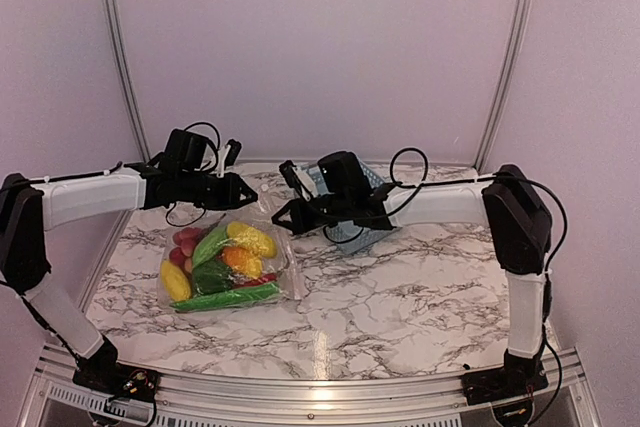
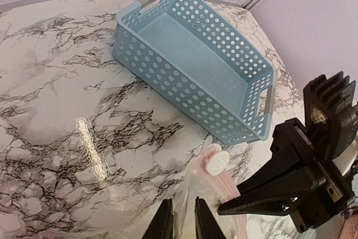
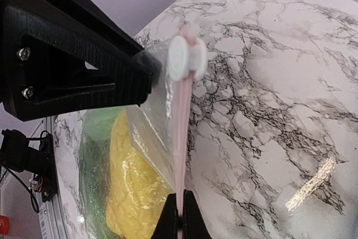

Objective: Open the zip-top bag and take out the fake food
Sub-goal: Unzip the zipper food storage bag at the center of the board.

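The zip-top bag (image 1: pixel 285 265) lies at the table's middle left, and the fake food (image 1: pixel 225 262) inside it shows yellow, green and red pieces. Its pink zip strip (image 3: pixel 180 132) is lifted, and the white slider (image 3: pixel 182 60) sits at the strip's far end. My right gripper (image 3: pixel 180 216) is shut on the strip, next to a yellow piece (image 3: pixel 131 188). My left gripper (image 2: pixel 183 212) stands open by a narrow gap, with clear bag film (image 2: pixel 187 194) between its fingers. Its tip (image 3: pixel 150 71) rests at the bag's corner beside the slider. In the top view both grippers (image 1: pixel 245 190) (image 1: pixel 278 215) meet over the bag's upper right corner.
A blue perforated basket (image 2: pixel 168 82) stands empty just beyond the bag, at the back of the table under the right arm (image 1: pixel 377 181). The right gripper's body (image 2: pixel 302 183) crosses close to the left fingers. Pale lilac walls close off the back and sides.
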### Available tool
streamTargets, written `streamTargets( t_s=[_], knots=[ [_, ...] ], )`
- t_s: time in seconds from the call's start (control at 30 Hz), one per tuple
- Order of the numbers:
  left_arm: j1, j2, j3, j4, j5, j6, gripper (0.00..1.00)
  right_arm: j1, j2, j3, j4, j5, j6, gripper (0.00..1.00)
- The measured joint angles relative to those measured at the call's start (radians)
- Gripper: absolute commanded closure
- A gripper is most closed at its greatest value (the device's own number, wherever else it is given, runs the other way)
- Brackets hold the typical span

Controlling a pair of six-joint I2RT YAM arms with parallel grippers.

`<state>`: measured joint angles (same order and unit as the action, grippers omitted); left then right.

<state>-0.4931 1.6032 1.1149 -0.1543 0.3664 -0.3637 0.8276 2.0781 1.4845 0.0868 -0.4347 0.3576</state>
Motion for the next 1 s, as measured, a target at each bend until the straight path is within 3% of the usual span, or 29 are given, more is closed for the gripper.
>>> streamTargets(
  t_s=[0.17, 0.37, 0.6, 1.0],
  knots=[
    [-0.002, -0.072, 0.0, 0.022, 0.002, 0.025, 0.49, 0.0, -0.101, 0.018, -0.106, 0.047, -0.053, 1.0],
    [-0.004, -0.126, 0.019, 0.023, 0.003, 0.082, 0.33, 0.0, -0.188, 0.074, -0.24, 0.085, -0.123, 1.0],
    [-0.004, -0.203, 0.076, 0.031, 0.002, 0.18, 0.26, 0.024, -0.257, 0.149, -0.41, 0.134, -0.209, 1.0],
    [-0.003, -0.335, 0.018, 0.183, 0.133, 0.432, 0.25, 0.055, -0.36, 0.221, -0.624, 0.196, -0.334, 1.0]
  ],
)
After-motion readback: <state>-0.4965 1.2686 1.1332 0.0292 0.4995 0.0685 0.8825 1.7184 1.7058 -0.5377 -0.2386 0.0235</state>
